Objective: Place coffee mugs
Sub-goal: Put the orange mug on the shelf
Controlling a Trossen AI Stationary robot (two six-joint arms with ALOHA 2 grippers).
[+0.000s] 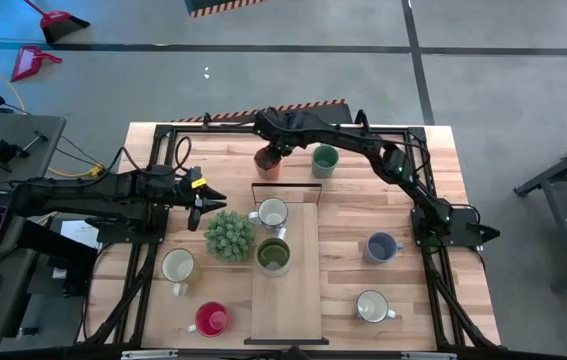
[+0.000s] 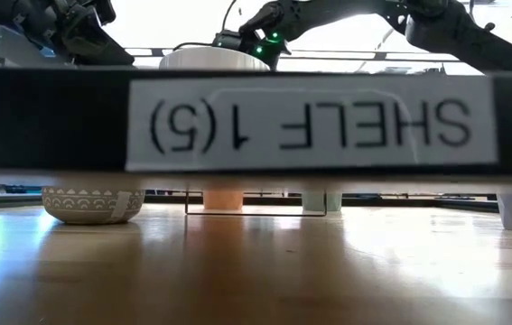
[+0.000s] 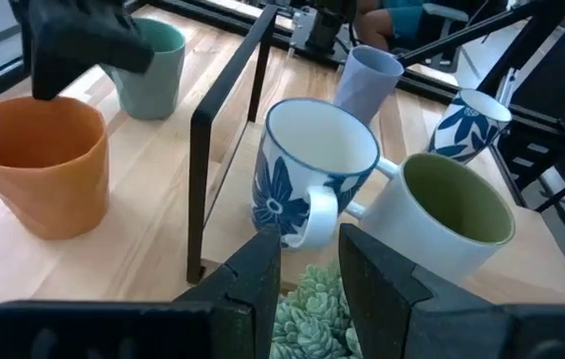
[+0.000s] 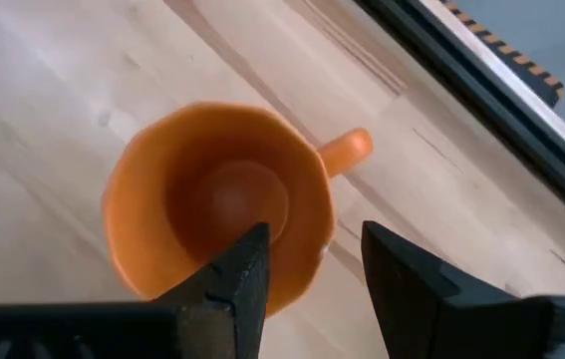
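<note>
The left gripper (image 1: 213, 203), fingers parted and empty, hovers beside the potted plant (image 1: 229, 234) (spiky, green), facing the blue-flowered mug (image 3: 307, 170) and olive mug (image 1: 273, 255) on the shelf board (image 1: 288, 300). At the table's far edge, the right gripper (image 4: 307, 269) straddles the orange mug (image 4: 217, 204) rim, jaws apart.
</note>
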